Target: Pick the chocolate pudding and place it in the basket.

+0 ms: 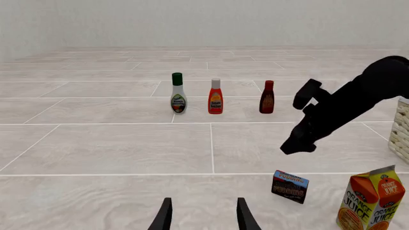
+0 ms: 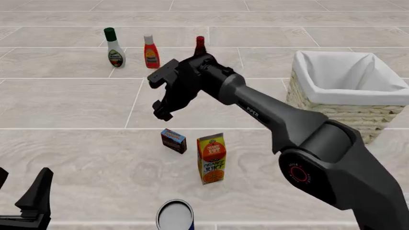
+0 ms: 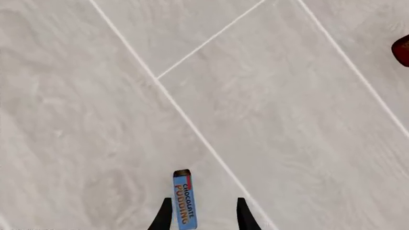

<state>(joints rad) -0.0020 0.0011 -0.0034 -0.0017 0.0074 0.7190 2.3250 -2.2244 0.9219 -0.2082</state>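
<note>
Right arm: stretched far forward across the table's middle, wrist bent downward.
Right gripper [image 2: 160, 95]: pointing down, fingers parted, nothing between them.
Left gripper [image 1: 203, 215]: low, near edge, fingers apart.

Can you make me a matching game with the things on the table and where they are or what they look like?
Things:
1. small dark brown chocolate pudding carton
2. tall orange juice carton
3. big woven wicker basket
4. white bottle with green cap

Clues:
A. white cloth lining inside
B. leftmost of the three bottles at the back
C. directly below the right gripper
D. stands just right of the pudding, taller than it

Pairs: 1-C, 2-D, 3-A, 4-B
</note>
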